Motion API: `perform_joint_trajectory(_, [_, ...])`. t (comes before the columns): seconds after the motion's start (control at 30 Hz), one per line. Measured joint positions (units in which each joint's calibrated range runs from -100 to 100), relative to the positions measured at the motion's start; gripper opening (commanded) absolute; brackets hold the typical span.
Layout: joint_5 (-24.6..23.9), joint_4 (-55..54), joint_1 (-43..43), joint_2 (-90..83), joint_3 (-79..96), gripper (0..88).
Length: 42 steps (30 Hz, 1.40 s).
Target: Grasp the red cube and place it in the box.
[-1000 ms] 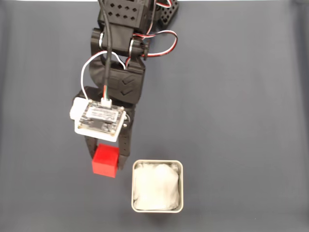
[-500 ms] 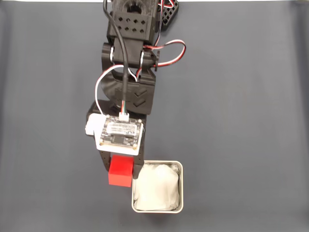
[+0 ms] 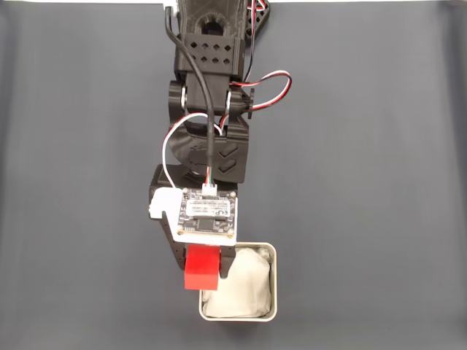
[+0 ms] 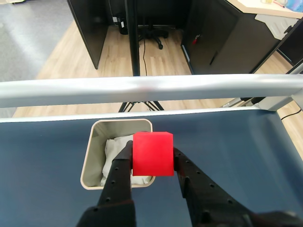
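Carry phase: the pincer (image 4: 152,163) is clenched on the red cube (image 4: 152,153).
You hold the cube above the box (image 3: 273,251), over its left rim in the fixed view; the lining lies rightward.

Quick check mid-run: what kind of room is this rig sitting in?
Most likely an office or lab. The wrist view shows a wood-look floor, dark partitions and a wheeled office chair base beyond the blue table, where the tool holds the red cube.
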Motion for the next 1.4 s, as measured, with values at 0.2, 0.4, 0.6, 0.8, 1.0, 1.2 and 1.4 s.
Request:
perform_joint_trajectory(0.2, [0.1,-0.4,-0.8,1.0,-1.1,4.0])
perform_joint_trajectory(0.4, [0.4,-1.0,-1.8,3.1,-2.1,3.9])
perform_joint_trajectory(0.6, [0.6,-1.3,-3.0,4.2,-3.2,3.7])
perform_joint_trajectory(0.8, [0.6,-1.3,-3.7,5.7,-3.5,3.5])
perform_joint_trajectory(1.0, [0.6,-1.3,-4.4,6.2,-3.5,3.5])
perform_joint_trajectory(1.2, [0.6,-1.3,-4.7,6.2,-3.5,3.5])
perform_joint_trajectory(1.4, [0.6,-1.3,-4.7,6.2,-4.5,3.5])
